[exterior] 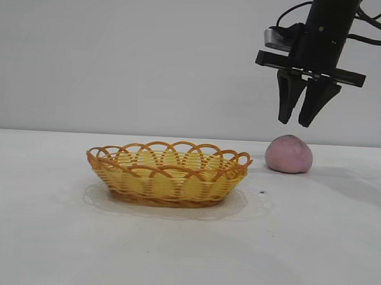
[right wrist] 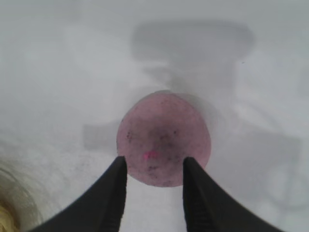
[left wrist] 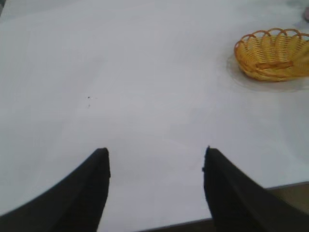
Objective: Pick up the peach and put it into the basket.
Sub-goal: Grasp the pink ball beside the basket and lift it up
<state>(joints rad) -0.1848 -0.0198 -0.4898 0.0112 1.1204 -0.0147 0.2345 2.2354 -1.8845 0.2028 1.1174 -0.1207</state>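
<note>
The dusty pink peach [exterior: 289, 154] rests on the white table, to the right of the basket and a little behind it. The yellow wicker basket [exterior: 168, 173] with its orange looped rim stands near the table's middle and holds nothing. My right gripper [exterior: 296, 122] hangs open just above the peach, pointing down, clear of it. From the right wrist the peach [right wrist: 163, 137] lies below, beyond the two dark fingertips. My left gripper [left wrist: 155, 153] is open over bare table, far from the basket [left wrist: 273, 54], and is outside the exterior view.
The white table [exterior: 185, 251] runs wide and bare round the basket. A table edge [left wrist: 231, 220] shows close under the left gripper. A plain pale wall stands behind.
</note>
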